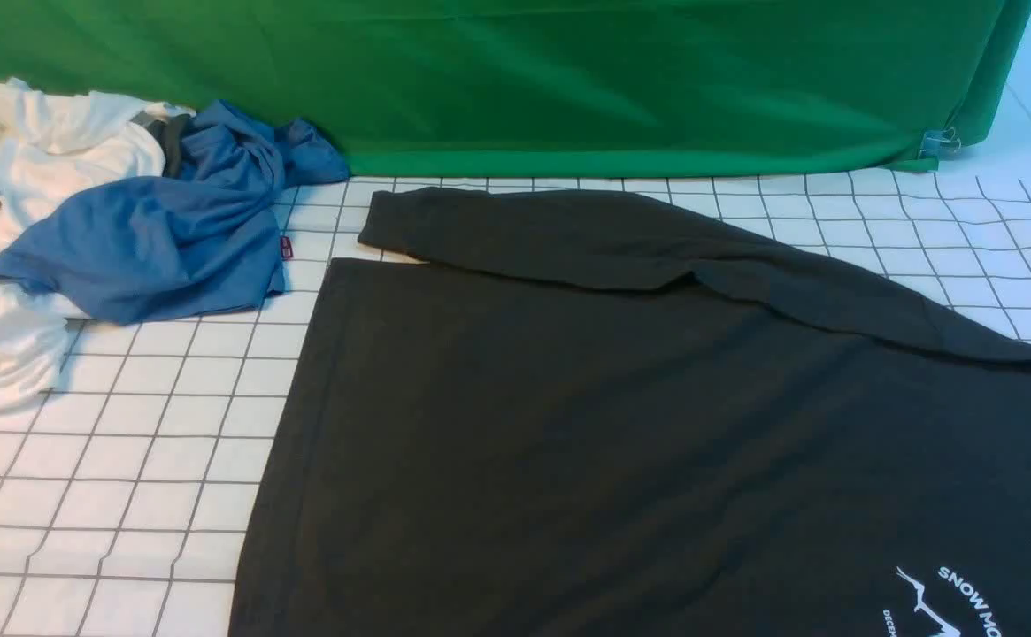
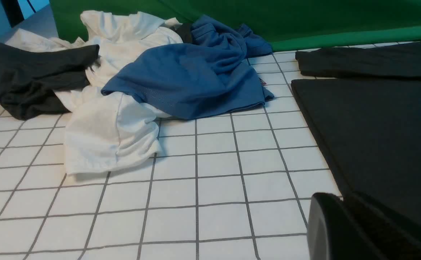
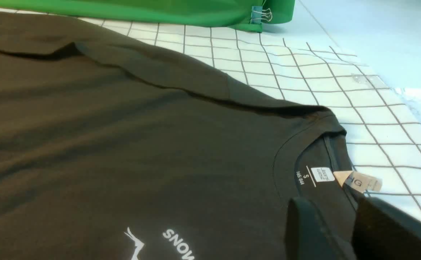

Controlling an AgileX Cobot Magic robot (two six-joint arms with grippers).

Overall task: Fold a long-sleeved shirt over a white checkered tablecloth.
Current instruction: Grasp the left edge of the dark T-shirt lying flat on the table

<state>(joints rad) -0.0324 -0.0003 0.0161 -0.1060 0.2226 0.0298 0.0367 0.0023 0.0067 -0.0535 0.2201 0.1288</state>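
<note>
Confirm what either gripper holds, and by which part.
Nothing, it seems: the small black long-sleeved cotton shirt lies flat, the right gripper open at its collar, the left gripper shut beside its hem.

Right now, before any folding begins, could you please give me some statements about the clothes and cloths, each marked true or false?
1. The long-sleeved shirt lies spread on the white checkered tablecloth. True.
2. The blue shirt lies on top of it. False: it lies apart, on the white garments at the robot's left.
3. One sleeve lies across the shirt's far edge. True.
4. The backdrop cloth is red. False: it is green.
5. The shirt's logo is white. True.
</note>
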